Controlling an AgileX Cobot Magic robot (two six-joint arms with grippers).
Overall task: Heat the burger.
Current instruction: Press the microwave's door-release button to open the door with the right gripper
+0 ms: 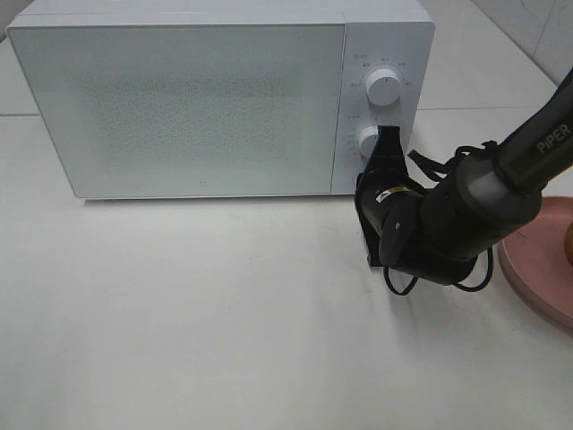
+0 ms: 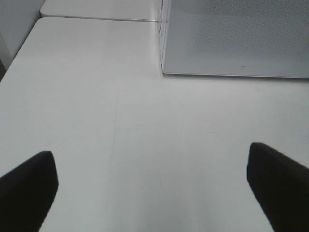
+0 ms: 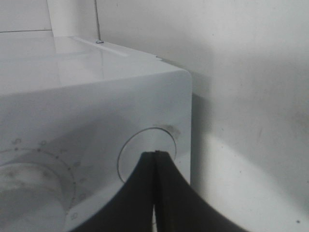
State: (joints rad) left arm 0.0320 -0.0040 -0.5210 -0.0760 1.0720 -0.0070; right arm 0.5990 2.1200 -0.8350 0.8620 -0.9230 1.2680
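The white microwave (image 1: 224, 11) is seen at the back of the bench (image 1: 179, 313), and its door (image 1: 179, 107) is shut. On the microwave's control panel, the upper knob (image 1: 385, 88) is set above the lower knob (image 1: 365, 140).

The right gripper (image 1: 388, 134) is brought up in front of that panel. Its jaws are pressed fully together with nothing held between them, and their tip is laid at the lower knob's right edge. Whether the knob is actually touched cannot be told. In the right wrist view, the pinched tip is seen over a round disc (image 3: 145, 145) near the microwave's front corner, with a tick-marked dial (image 3: 24, 186) just beside it.

The left gripper (image 2: 149, 154) is held above the bench in front of the microwave's left corner. Its jaws are spread wide and nothing is gripped.

A pink plate (image 1: 528, 269) is found to the right of the microwave, partly cut off at the frame edge and partly hidden by the right arm. A golden-brown sliver (image 1: 569, 244) is glimpsed on it. Too little is shown to tell whether it is the burger, and the burger cannot be placed anywhere else.
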